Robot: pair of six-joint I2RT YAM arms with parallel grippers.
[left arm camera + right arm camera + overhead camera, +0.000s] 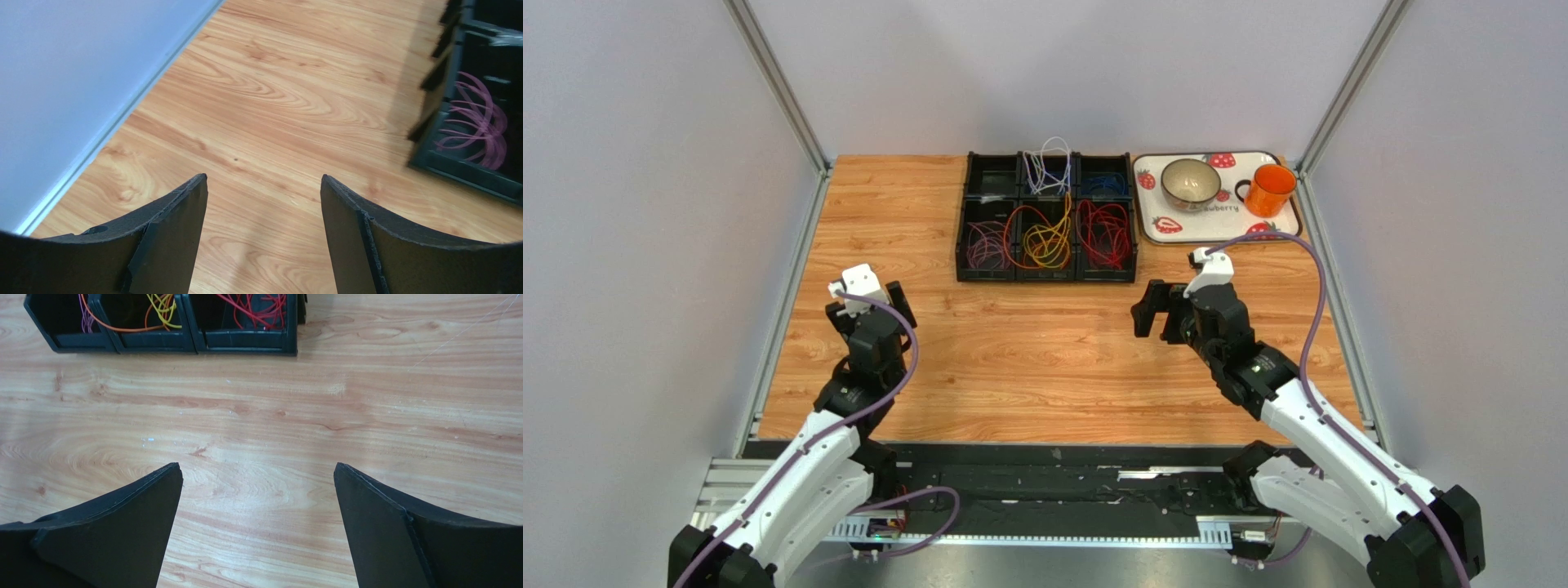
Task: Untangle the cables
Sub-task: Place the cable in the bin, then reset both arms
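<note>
Our left gripper [264,184] has its fingers spread wide with nothing between them, only the bare wooden table [276,110] below. Our right gripper [258,471] is likewise wide apart and empty, above the table just in front of the black bin [245,340]. We see the cables [1051,227] lying in the bin's compartments: purple near left, orange and yellow near middle, red near right, white far middle, blue far right. Just right of the bin, a strawberry tray [1155,223] carries a bowl [1192,181] and an orange cup [1270,189].
</note>
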